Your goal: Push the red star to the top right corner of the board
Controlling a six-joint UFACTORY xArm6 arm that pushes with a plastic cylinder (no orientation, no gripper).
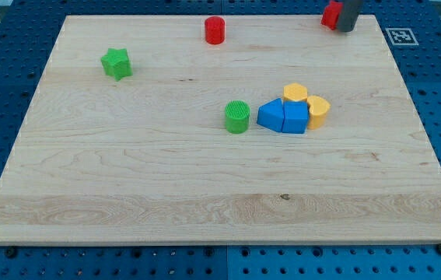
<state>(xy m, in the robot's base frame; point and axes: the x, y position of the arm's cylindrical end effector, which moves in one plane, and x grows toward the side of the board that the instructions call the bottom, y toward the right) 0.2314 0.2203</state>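
Camera view: red star [330, 14] sits at the top edge of the bench [204, 194], just short of the top right corner, with my tip [348, 28] touching its right side.

No claw is fitted to this arm, so there is nothing to release or clench; the rod alone does the pushing. The star is partly cut off by the view's top and partly hidden by the rod, so its shape is hard to confirm. The push looks close to done, yet the tip stands on the corner side of the star. The next move probably calls for bringing the tip round to the star's left, then nudging it rightward along the top edge. Well apart are 1 red cylinder [215, 30], 1 green star [117, 63], 1 green cylinder [237, 117], 2 blue blocks [283, 117] and 2 yellow blocks [307, 102].
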